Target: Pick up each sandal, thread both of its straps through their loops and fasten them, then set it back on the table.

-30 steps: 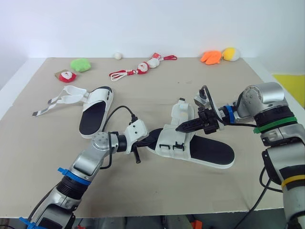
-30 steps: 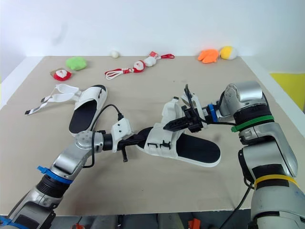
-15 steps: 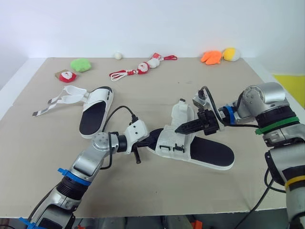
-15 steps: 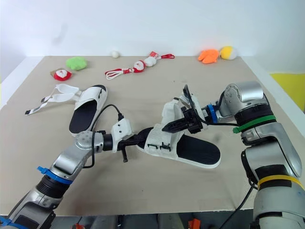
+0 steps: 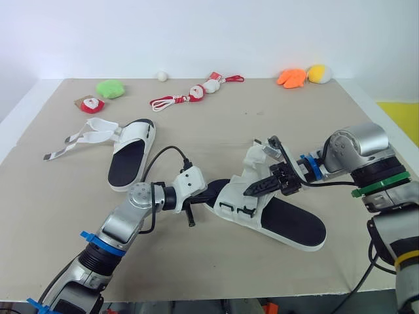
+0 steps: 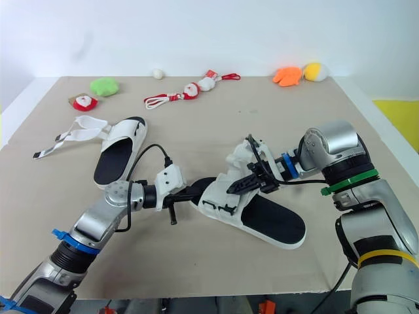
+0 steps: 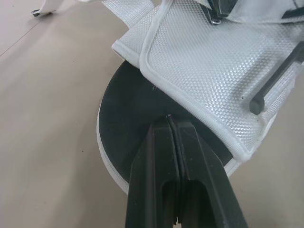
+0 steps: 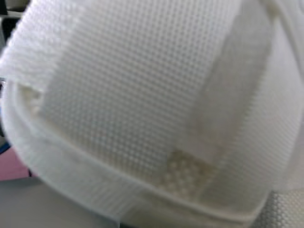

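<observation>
Left tool point(image 7: 172, 119), closed, pins the white mesh, black-soled sandal point(image 5: 291, 222); right tool point(image 5: 254, 190), grip untellable, meets its white strap point(image 5: 252, 159). Threading likely comes next.

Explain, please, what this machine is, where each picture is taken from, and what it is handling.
This is a humanoid robot with two arms, each ending in a two-fingered end effector. Two pictures come from its head, looking down over the table; two come from wrist cameras, hence the close-ups. Two white sandals are there: the near sandal, being worked on, and the far sandal, straps loose. The left end effector, shut, rests on the near sandal's black insole; the right end effector is against its white strap. A green toy, an orange toy and other small items line the far edge.
</observation>
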